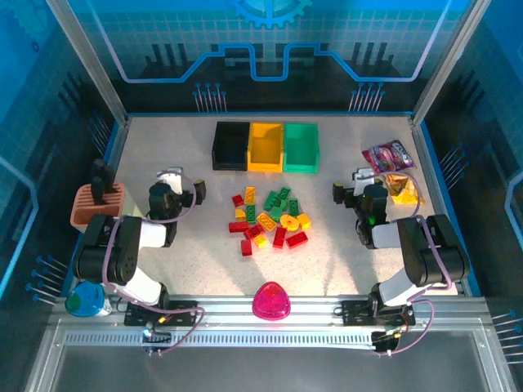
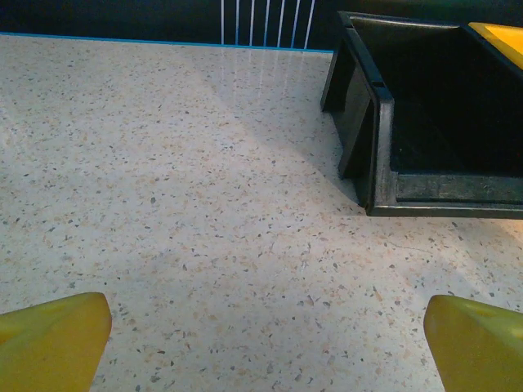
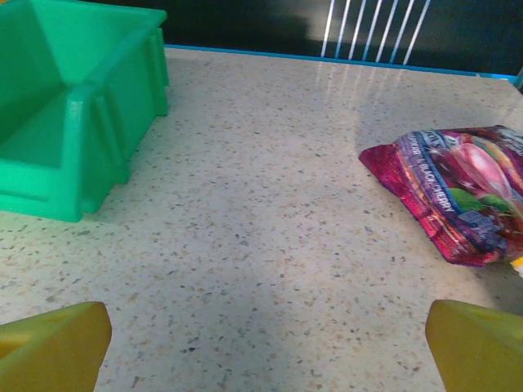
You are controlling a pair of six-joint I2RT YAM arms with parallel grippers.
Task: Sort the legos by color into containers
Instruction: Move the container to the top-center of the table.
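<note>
Looking down from the overhead camera, I judge that the sorting has not begun. All the lego bricks (image 1: 268,219) lie in one loose heap in the middle of the table (image 1: 163,147), and as far as I can see none sits in a bin. The three bins stand in a tight row at the far side: the black bin (image 1: 230,145) on the left, the yellow bin (image 1: 265,147) in the middle and the green bin (image 1: 301,147) on the right. Their insides look bare, though the black one is too dark for me to be sure of its floor. Every brick is left to move.

The heap is a jumble of small studded pieces in red, yellow and green. Some lie flat on the table and some touch or lean on their neighbours. Reds gather toward the near left and greens toward the far side, with yellows scattered through. Each brick is far smaller than a bin.

My left pincer (image 1: 185,184) hovers left of the heap, near the black bin, with its jaws spread wide and nothing between them. My right pincer (image 1: 349,184) hovers right of the heap, between the green bin and the snack packets (image 1: 391,163), and it is equally released and empty.
</note>
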